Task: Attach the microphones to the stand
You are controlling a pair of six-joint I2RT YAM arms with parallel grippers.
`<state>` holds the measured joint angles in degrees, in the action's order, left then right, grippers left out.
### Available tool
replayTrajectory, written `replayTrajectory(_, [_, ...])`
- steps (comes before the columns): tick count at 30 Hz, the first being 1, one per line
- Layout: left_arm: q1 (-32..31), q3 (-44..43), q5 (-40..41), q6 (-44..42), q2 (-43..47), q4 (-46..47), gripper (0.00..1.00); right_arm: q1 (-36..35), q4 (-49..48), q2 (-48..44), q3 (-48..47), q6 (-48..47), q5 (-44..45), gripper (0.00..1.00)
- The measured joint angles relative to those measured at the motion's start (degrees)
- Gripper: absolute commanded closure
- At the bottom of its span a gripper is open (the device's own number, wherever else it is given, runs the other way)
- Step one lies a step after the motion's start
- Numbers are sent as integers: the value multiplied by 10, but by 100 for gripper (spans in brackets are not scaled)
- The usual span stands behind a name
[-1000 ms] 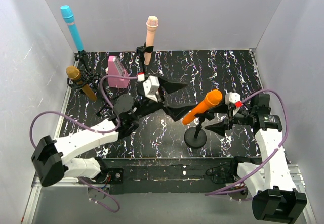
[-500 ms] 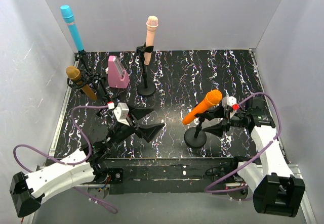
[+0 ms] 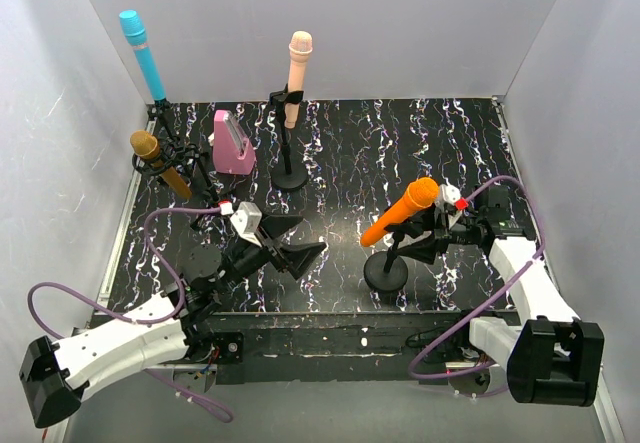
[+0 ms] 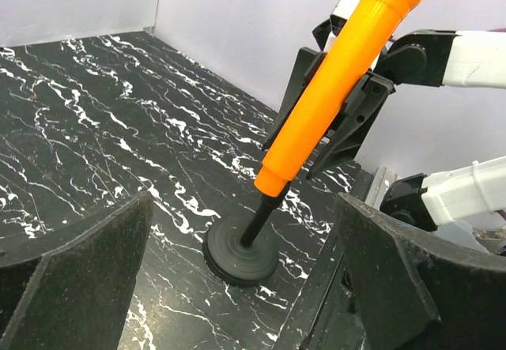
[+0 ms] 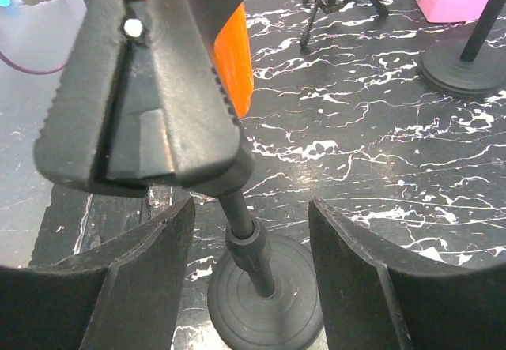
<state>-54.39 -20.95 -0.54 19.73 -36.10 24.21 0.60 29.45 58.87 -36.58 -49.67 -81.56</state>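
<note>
**Right gripper closes in on the orange microphone's stand; left arm barely moves**

Since half a second ago the right gripper (image 3: pixel 420 238) has slid left, from just beside the stand to around its stem. The left gripper (image 3: pixel 312 234) has only edged a little farther and to the right, after its long pull-back toward the near edge in the half second before that.

The orange microphone (image 3: pixel 400 212) sits tilted in the black clip (image 5: pixel 150 89) of the round-base stand (image 3: pixel 385 271), right of centre on the marbled table (image 3: pixel 340 143), head up to the right. In the right wrist view the stem rises between the right arm's spread fingers (image 5: pixel 118 279), just under the clip, with a gap on each side. The left arm's fingers (image 4: pixel 87 287) are spread too, holding nothing, well to the left of the stand and pointing at it.

Farther off, the peach-pink microphone (image 3: pixel 297 73) stands upright in its own stand (image 3: pixel 289 178). At far left are the cyan-blue microphone (image 3: pixel 143 55) and the gold microphone (image 3: pixel 160 163) on stands, and the pink block (image 3: pixel 233 143).
</note>
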Motion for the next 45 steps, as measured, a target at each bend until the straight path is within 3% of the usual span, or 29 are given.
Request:
replayTrajectory(8, [0, 0, -7, 3, -17, -2, 2, -35, -9, 42, 0, 0, -12, 56])
replayTrajectory(10, [0, 0, -8, 4, -15, -2, 2, -42, -3, 52, -1, -9, -13, 69])
replayTrajectory(13, [0, 0, -7, 4, -12, -4, 2, -50, 36, 72, -17, -48, -16, 98])
replayTrajectory(15, [0, 0, -8, 4, -8, -8, 2, -51, 65, 89, -44, -104, -15, 99])
replayTrajectory(20, [0, 0, -8, 4, 5, -25, 2, -43, 254, 149, -123, -263, -3, 99])
replayTrajectory(24, [0, -1, -7, 2, 23, -50, 2, 22, 392, 224, -235, -392, 4, 99])
replayTrajectory(30, [0, -19, -7, -11, 34, -87, 2, 120, 431, 363, -455, -513, 0, 99])
replayTrajectory(36, [0, -42, -7, -15, 17, -108, 2, 127, 445, 411, -500, -528, 2, 99])
replayTrajectory(45, [0, -68, -8, -20, -44, -115, 2, 44, 457, 429, -503, -450, 5, 99])
